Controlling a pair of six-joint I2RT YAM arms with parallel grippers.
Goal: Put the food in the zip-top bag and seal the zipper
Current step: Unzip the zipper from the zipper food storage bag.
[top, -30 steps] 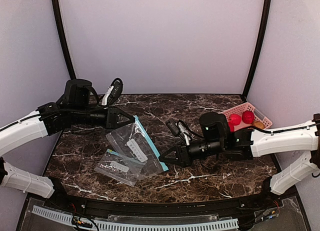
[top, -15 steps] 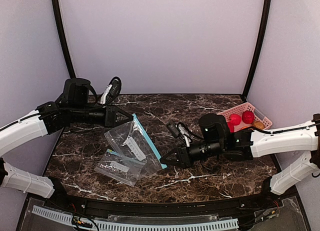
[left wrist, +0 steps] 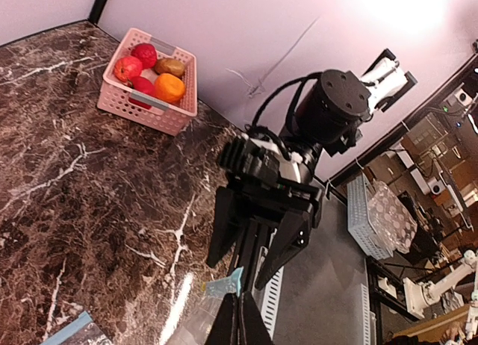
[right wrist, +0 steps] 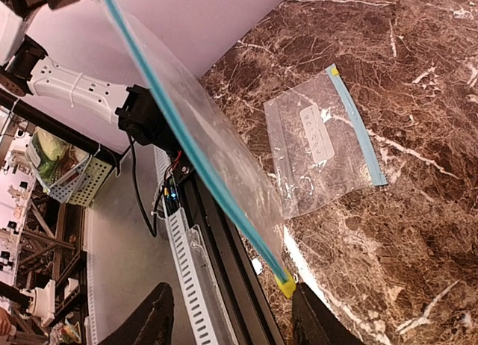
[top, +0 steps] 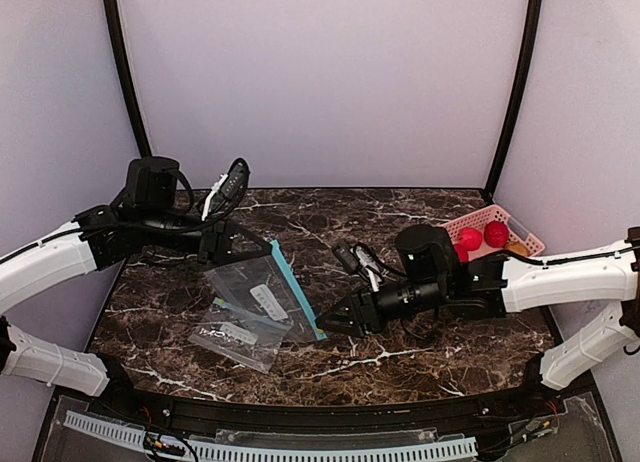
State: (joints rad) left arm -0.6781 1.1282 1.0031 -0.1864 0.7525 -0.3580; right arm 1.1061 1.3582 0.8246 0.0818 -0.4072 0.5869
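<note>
The zip-top bag (top: 262, 300) hangs tilted between the arms, its teal zipper (top: 298, 292) running down to the right. My left gripper (top: 262, 245) is shut on the zipper's upper end (left wrist: 225, 285). Opposite it, my right gripper (top: 336, 322) stands open at the lower end. In the right wrist view the zipper (right wrist: 196, 157) ends in a yellow tab (right wrist: 284, 285) just beside one right fingertip (right wrist: 310, 315), with nothing clamped. The food (left wrist: 170, 87), red, brown and orange pieces, lies in the pink basket (left wrist: 138, 110) at the far right.
A second clear bag (top: 232, 337) with a teal strip lies flat on the marble table (top: 420, 357) under the held one, also seen in the right wrist view (right wrist: 321, 147). The basket (top: 527, 234) sits in the back right corner against the wall.
My right gripper has opened and let go of the zipper's lower end. The left gripper has shifted slightly left and down, and the bag has moved with it.
</note>
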